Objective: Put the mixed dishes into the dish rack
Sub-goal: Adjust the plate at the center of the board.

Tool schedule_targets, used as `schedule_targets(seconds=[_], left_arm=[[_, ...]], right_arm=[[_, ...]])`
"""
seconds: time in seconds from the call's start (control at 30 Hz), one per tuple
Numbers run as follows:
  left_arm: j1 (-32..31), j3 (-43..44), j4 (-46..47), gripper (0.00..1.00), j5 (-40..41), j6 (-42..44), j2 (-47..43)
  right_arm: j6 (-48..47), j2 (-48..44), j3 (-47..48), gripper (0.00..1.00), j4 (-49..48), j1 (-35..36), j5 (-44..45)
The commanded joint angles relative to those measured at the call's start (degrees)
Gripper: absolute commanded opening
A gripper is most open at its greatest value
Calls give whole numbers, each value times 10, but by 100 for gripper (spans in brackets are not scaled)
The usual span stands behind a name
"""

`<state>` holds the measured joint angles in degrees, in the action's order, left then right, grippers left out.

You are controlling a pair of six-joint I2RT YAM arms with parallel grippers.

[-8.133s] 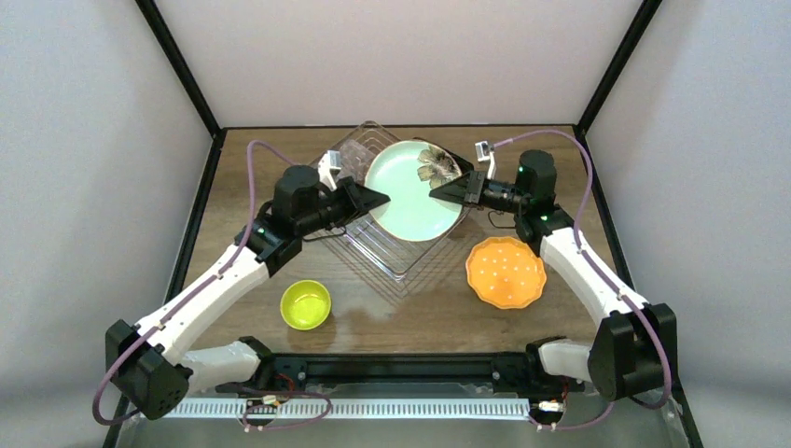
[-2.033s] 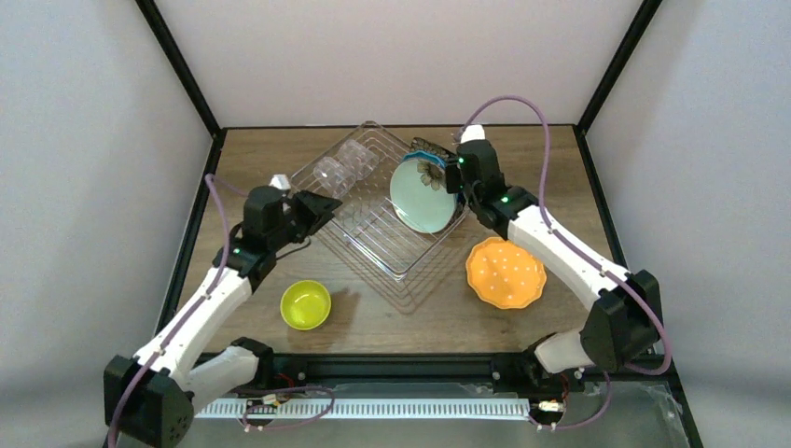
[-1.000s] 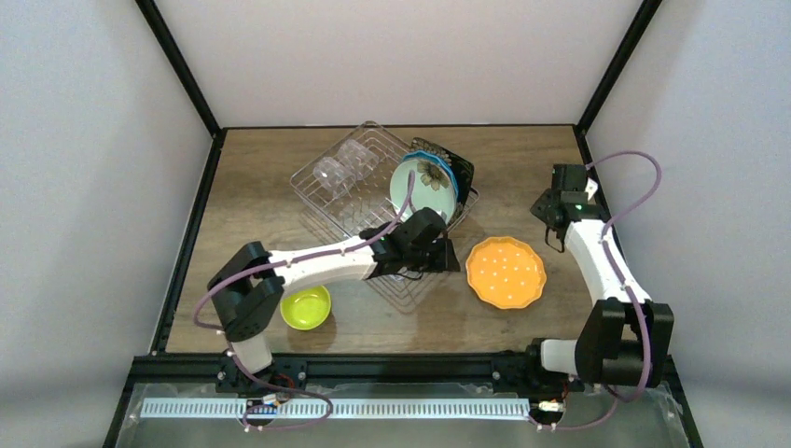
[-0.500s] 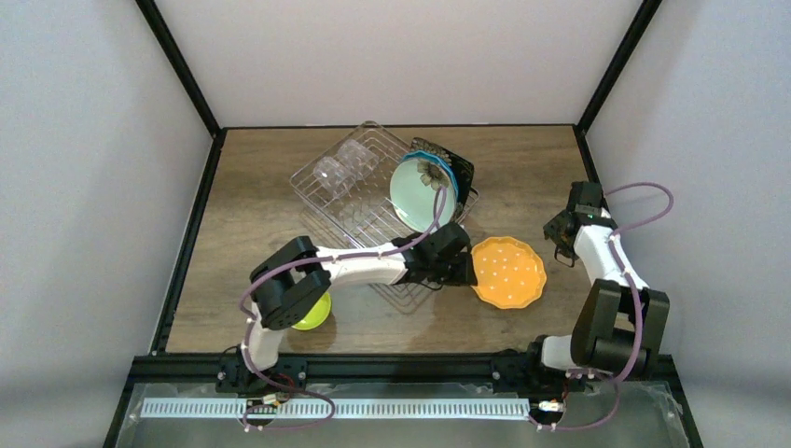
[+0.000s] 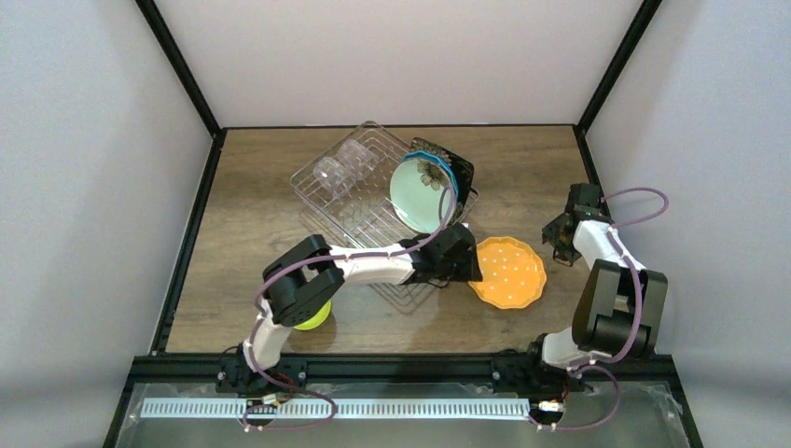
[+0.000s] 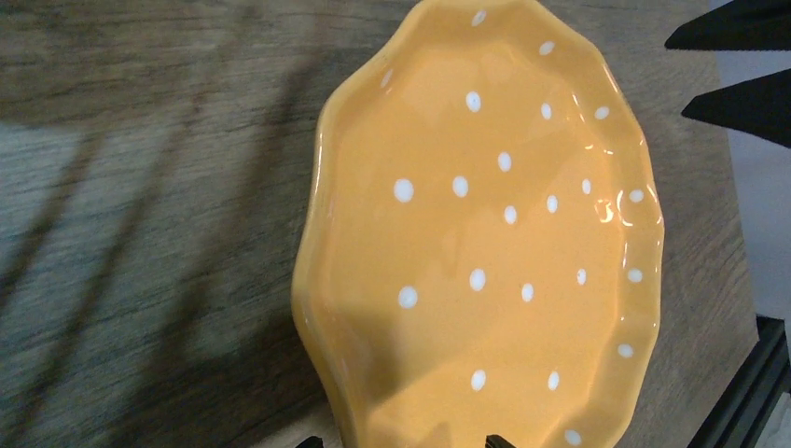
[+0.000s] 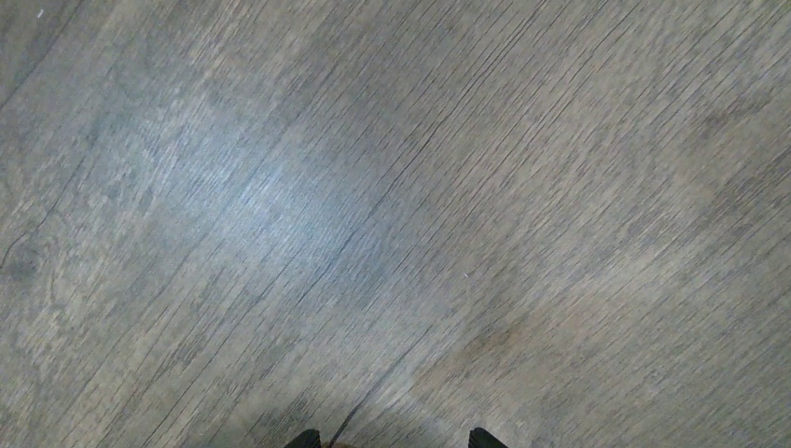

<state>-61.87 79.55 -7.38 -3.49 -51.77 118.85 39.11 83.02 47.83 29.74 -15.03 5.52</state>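
A silvery wire dish rack (image 5: pixel 368 224) is seen from above on a wooden surface (image 5: pixel 252 233). At the rack's right end, a mint flower plate (image 5: pixel 420 194), a teal plate (image 5: pixel 451 187) and a black floral plate (image 5: pixel 459 166) are stood on edge together. Two clear glasses are placed at the rack's far left end. An orange white-dotted plate (image 5: pixel 508 273) is seen lying flat just right of the rack's near corner. A yellow-green bowl (image 5: pixel 315 315) is seen in front of the rack (partly hidden by the left arm's elbow).

The left tool (image 5: pixel 472 265) is held at the orange plate's rim on the rack side, jaws spread wide, nothing gripped. The right tool (image 5: pixel 562 235) is held further right of the rack, also wide and empty, over bare wood.

The rim is judged best taken with one finger slipped under the scalloped edge and one above. It should be closed on firmly before lifting, since a flat glazed plate may be pushed away rather than caught.
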Motion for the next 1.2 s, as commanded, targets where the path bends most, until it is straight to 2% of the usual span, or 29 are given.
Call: schedule_targets(seconds=[0.0, 0.3, 0.67, 1.03, 1.17], left_arm=[[-1, 4, 5, 100, 3, -5, 40], [-1, 7, 22, 100, -2, -12, 59], [-3, 13, -11, 100, -8, 0, 67], [-28, 111, -108, 100, 14, 34, 106], [-34, 114, -121, 100, 16, 32, 112]], right_arm=[[12, 15, 12, 90, -8, -4, -4], [21, 35, 11, 90, -7, -4, -12], [50, 59, -1, 90, -26, -4, -54], [62, 65, -6, 90, -36, -4, -87], [66, 71, -7, 90, -44, -4, -98]])
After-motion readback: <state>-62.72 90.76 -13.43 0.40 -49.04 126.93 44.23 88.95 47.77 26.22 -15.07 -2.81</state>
